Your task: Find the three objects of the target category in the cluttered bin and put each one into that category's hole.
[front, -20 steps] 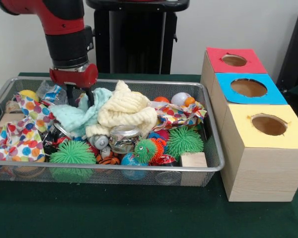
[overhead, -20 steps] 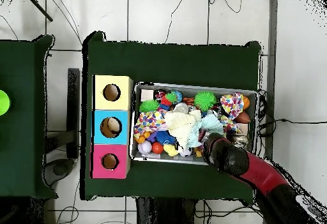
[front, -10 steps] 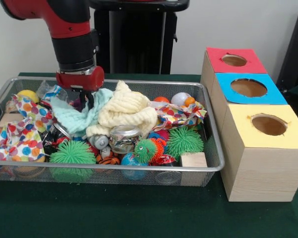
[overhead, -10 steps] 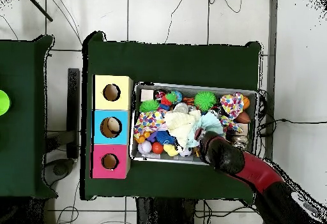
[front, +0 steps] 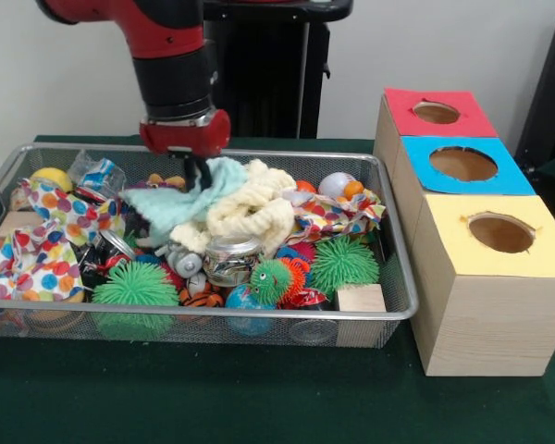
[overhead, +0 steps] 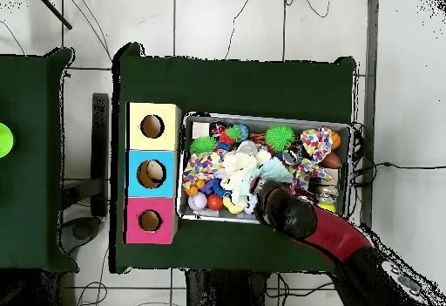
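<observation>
The wire bin is packed with toys, cloths and balls. My gripper hangs over its back middle, shut on a pale teal cloth that trails down to the left. A cream knitted cloth lies bunched against it on the right. Three boxes with holes stand right of the bin: red, blue, yellow. From overhead, the arm covers the gripper, and the teal cloth shows beside it.
Green spiky balls, a glass jar, a wooden block and polka-dot cloths crowd the bin's front. A wrapped snack bag sits at the back left. Green cloth covers the table.
My gripper has moved right along the back of the bin, dragging the teal cloth with it. The cream cloth has shifted and bunched to the right.
</observation>
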Tool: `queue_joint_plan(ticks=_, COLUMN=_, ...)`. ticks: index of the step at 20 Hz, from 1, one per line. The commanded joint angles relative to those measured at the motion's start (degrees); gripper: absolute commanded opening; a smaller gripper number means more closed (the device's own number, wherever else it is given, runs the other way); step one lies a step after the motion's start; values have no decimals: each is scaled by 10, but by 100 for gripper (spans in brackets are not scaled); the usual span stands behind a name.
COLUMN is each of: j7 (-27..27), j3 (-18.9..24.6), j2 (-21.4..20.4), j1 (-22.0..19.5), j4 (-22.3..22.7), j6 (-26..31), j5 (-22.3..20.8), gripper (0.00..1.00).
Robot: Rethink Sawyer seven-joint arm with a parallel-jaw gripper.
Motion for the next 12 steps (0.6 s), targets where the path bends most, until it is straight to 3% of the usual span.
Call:
queue_joint_plan(ticks=1, j7=218, j3=-18, j2=-66, j1=72, j4=103, j6=-21, j5=81, gripper=0)
queue_joint_plan(ticks=5, j7=219, j3=-22, j2=-82, j1=93, j4=119, j6=-16, j5=109, gripper=0)
queue_joint_plan(ticks=12, j7=214, j3=-15, j2=-81, j1=92, j4=126, j6=-27, j5=118, gripper=0)
